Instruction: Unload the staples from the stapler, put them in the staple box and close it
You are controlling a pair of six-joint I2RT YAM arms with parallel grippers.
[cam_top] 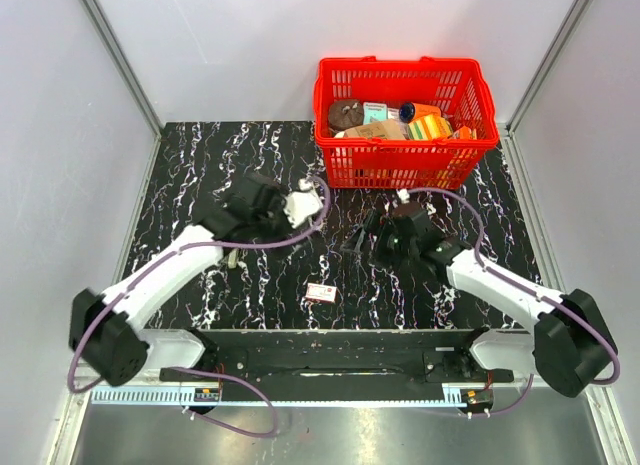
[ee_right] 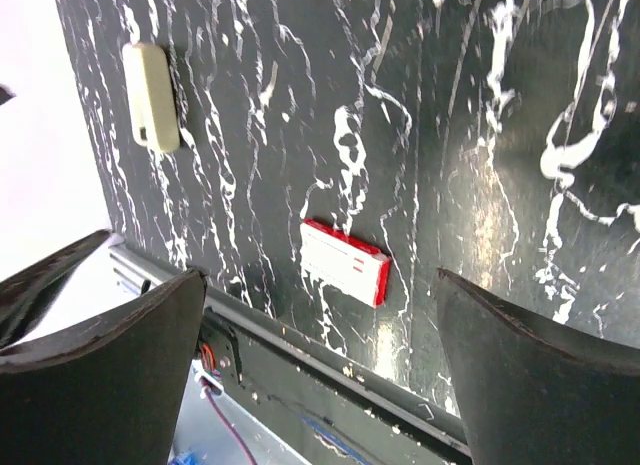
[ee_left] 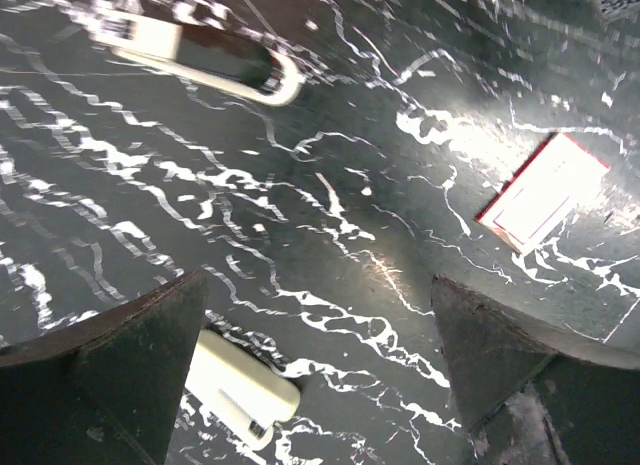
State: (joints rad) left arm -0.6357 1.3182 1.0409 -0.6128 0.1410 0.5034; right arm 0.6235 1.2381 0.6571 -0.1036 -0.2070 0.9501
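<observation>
From overhead the cream stapler (cam_top: 232,257) is a pale speck by the left arm (cam_top: 170,270), too small to make out. In the left wrist view a finger (ee_left: 110,385) at 7 o'clock covers one end of it, and a long pale-and-dark thing (ee_left: 205,57) at 11 o'clock is smeared beyond telling.

Lab cell, white panel walls (cam_top: 220,45)

One red basket (cam_top: 400,167), one black stapler (cam_top: 358,237), one small red-and-white box (cam_top: 321,292), one cream block (ee_right: 150,95)
</observation>
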